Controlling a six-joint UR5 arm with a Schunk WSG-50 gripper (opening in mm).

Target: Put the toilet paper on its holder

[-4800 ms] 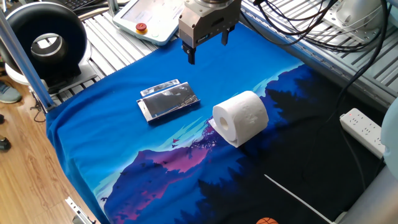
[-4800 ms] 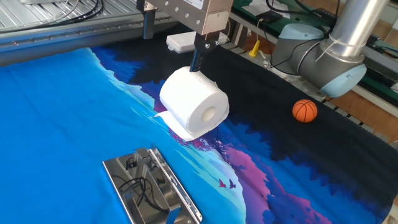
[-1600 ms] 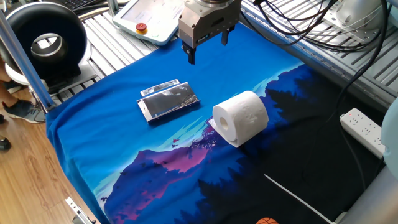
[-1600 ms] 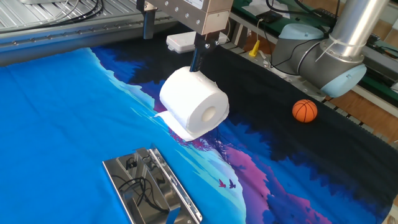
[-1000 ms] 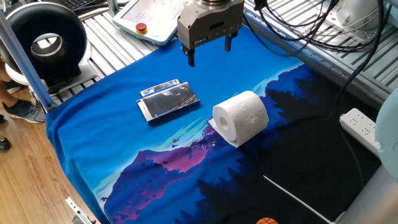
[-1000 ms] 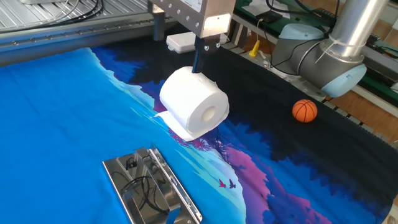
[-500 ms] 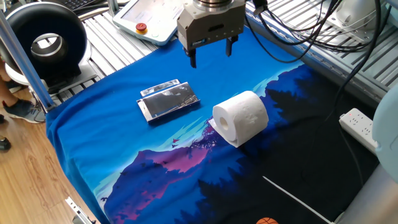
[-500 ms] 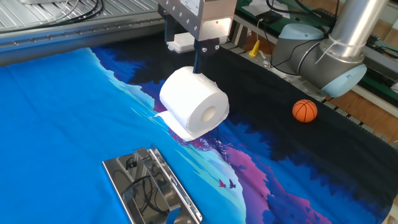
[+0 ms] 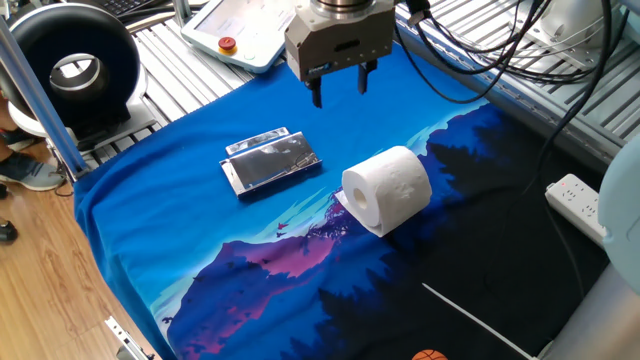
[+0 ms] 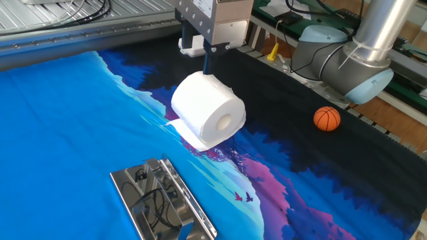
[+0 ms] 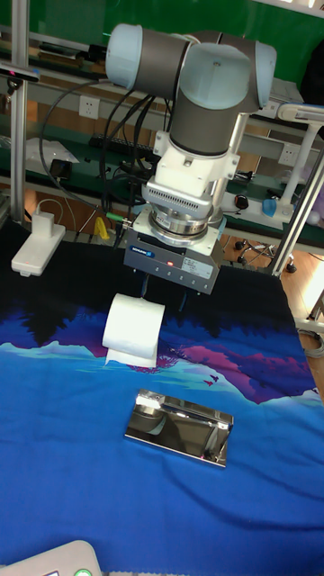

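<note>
Illumination is bright, even and diffuse across all views. The holder (image 10: pixel 163 203) shows mirror reflections and mild glare. Soft, short shadows fall beside the toilet paper (image 9: pixel 388 188). Focus is sharp; the tall view is slightly softer.

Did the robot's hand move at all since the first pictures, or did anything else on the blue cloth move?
The tool turned about its own axis and shifted a little toward the roll. Its fingers, once spread wide across the picture, now line up closer together in that view. It is open and holds nothing, above the cloth. The roll and the holder lie exactly where they were, apart from each other.
</note>
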